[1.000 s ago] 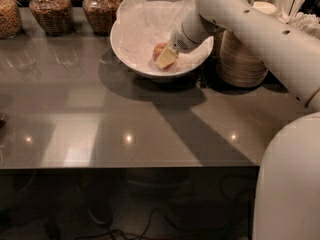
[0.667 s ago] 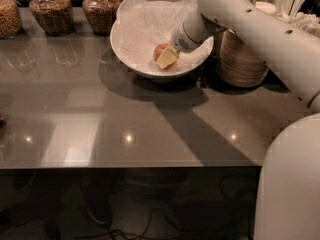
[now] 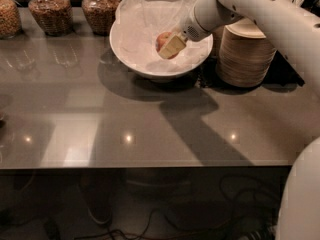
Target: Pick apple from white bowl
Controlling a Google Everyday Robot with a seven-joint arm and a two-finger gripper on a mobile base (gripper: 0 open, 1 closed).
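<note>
The small reddish-orange apple [image 3: 161,38] is inside the wide white bowl [image 3: 126,50], which is lined with crinkled white paper and stands at the back middle of the grey table. My gripper [image 3: 168,45] reaches into the bowl from the upper right. It is shut on the apple and holds it a little above the bowl's bottom. A tan fingertip [image 3: 172,47] covers the apple's right front side. The white arm runs off to the right edge of the view.
A stack of tan disposable bowls [image 3: 246,54] stands right next to the white bowl on its right, under the arm. Brown glass jars [image 3: 50,11] [image 3: 101,6] line the back left. The table's front edge [image 3: 150,167] runs across the lower view, with cables below.
The gripper has risen with the apple in it, so the apple now sits higher in the bowl than a second ago. The bowl has not moved.
</note>
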